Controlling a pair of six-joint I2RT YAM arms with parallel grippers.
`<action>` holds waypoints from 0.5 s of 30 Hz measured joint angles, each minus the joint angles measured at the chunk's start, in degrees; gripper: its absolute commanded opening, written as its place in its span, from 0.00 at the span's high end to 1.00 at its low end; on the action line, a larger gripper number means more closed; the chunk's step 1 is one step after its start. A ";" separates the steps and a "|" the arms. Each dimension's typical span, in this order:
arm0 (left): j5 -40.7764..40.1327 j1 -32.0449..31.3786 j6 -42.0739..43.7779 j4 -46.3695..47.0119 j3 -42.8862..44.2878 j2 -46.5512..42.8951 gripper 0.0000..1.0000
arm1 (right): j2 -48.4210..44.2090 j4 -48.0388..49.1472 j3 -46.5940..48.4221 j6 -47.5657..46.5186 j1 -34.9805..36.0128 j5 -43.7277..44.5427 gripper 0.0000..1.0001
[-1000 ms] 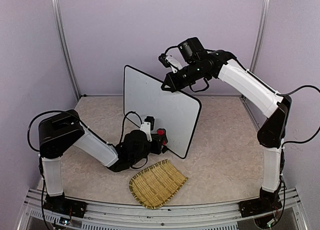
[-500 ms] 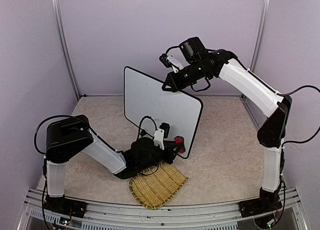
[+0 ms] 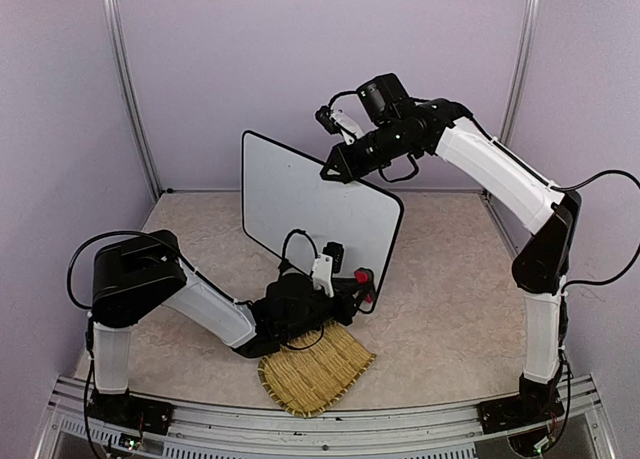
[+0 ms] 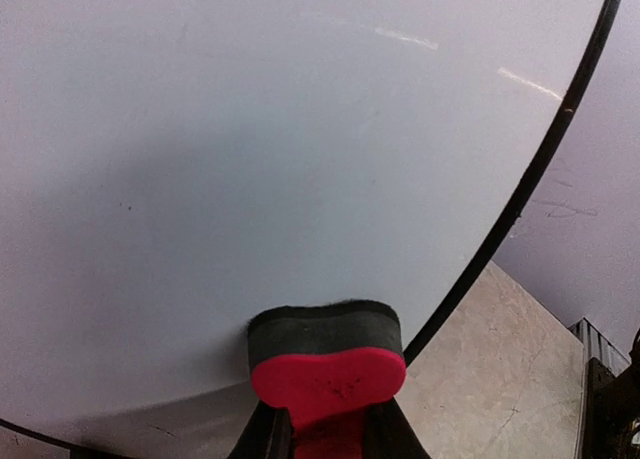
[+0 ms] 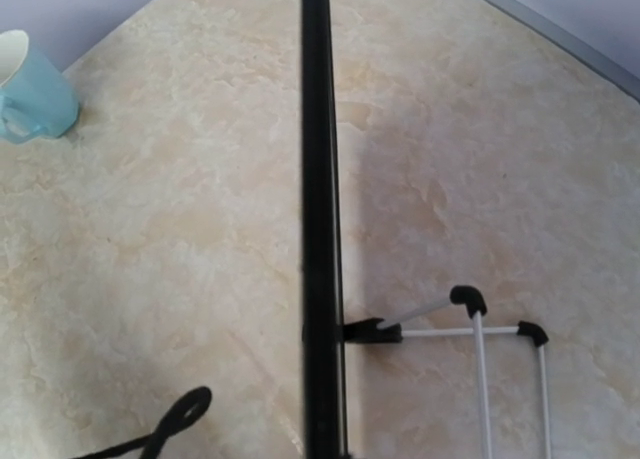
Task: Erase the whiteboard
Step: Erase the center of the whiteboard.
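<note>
Large flat white rectangular whiteboard with thin black rim stands near upright mid-worktop, face angled toward the left arm. A thin white wire stand with black feet props it from behind.

Right gripper is on the top rim, about 1 o'clock on the board. It looks pinched closed on the rim. Its own camera shows no fingers, only the rim running dead centre, so that's a judgement. Purpose looks obvious: brace the board so wiping pressure doesn't tip or skate it.

Left gripper is clamped tight on a red plastic eraser with a dark felt pad, fingers either side of the red handle. The felt is flat against the board face at roughly 5 o'clock, just inside the rim. Low arm, gripper pointing into the board, so the push goes straight into the braced surface.

The board face in the left wrist view looks clean: a few faint specks, no writing I can make out. My guess is the wipe is near done.

Woven yellow straw mat lies at 6 o'clock, just beside the left arm. Pale blue ceramic mug sits on the face side of the board, near the left wall.
</note>
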 measured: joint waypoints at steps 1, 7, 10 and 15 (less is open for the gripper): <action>-1.03 0.00 -0.63 -0.55 0.00 0.00 0.80 | 0.04 0.24 0.00 -0.26 0.00 -0.22 1.00; -5.20 0.02 -2.43 -3.63 0.00 0.00 0.80 | 0.11 0.57 0.00 -1.18 0.00 -0.98 1.00; -7.02 0.02 -3.34 -5.05 -0.02 0.00 0.80 | 0.11 0.59 0.00 -1.36 0.00 -1.14 1.00; -9.88 1.62 -5.22 -7.61 -1.75 -0.22 0.80 | 0.11 0.59 0.00 -1.25 0.00 -1.07 1.00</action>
